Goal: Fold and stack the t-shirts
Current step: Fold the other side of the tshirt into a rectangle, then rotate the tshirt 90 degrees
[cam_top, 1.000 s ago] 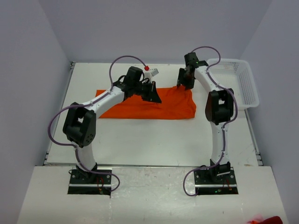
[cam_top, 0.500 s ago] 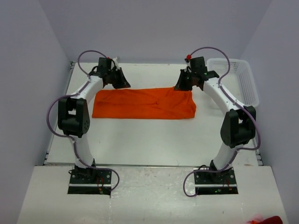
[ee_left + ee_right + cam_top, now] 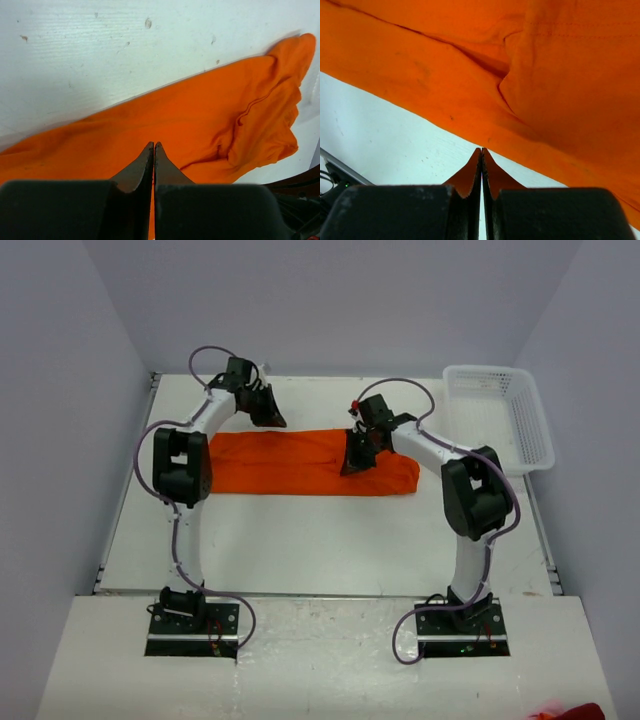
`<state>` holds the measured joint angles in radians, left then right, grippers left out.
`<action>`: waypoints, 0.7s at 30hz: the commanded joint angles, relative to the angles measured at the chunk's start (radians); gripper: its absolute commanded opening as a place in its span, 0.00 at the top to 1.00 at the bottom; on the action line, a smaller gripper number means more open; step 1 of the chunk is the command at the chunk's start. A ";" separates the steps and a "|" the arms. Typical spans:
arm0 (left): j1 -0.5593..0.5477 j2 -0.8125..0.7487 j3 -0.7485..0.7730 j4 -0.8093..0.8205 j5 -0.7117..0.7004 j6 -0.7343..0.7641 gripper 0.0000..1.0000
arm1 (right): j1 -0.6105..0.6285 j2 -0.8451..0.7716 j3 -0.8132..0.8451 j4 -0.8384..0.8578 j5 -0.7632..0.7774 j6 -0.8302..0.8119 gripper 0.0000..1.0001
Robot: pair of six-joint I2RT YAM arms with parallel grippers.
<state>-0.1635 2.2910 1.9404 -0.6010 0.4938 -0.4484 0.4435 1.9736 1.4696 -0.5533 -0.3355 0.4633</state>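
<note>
Light was bright and even from overhead; shadows were soft, faint. Wrist views blurred on dark fingers (image 3: 137,167) at 6 o'clock.

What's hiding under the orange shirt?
The orange t-shirt lies flat on the white table, which shows all around its edges. The tabletop right beneath it is covered by the cloth, so anything lying there cannot be seen.

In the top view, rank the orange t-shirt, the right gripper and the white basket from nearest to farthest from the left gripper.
From the left gripper:
1. orange t-shirt, right beside it, toward the arm bases.
2. right gripper, to the right, over the shirt.
3. white basket, at the table's far right.
</note>
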 commanded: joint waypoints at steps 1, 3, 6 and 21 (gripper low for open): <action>0.010 0.033 0.040 -0.040 0.014 0.037 1.00 | 0.017 0.030 0.043 0.010 -0.011 -0.008 1.00; 0.016 0.048 0.038 -0.043 -0.006 0.042 1.00 | 0.034 0.044 0.063 0.004 -0.014 -0.008 1.00; 0.028 0.061 0.023 -0.029 -0.009 0.045 1.00 | 0.070 0.076 0.101 -0.010 -0.008 -0.008 1.00; 0.051 0.097 -0.004 0.001 0.012 0.036 1.00 | 0.164 0.272 0.302 -0.037 -0.050 0.046 1.00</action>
<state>-0.1181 2.3867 1.9400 -0.6163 0.4866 -0.4255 0.5922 2.2311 1.7393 -0.5785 -0.3595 0.4847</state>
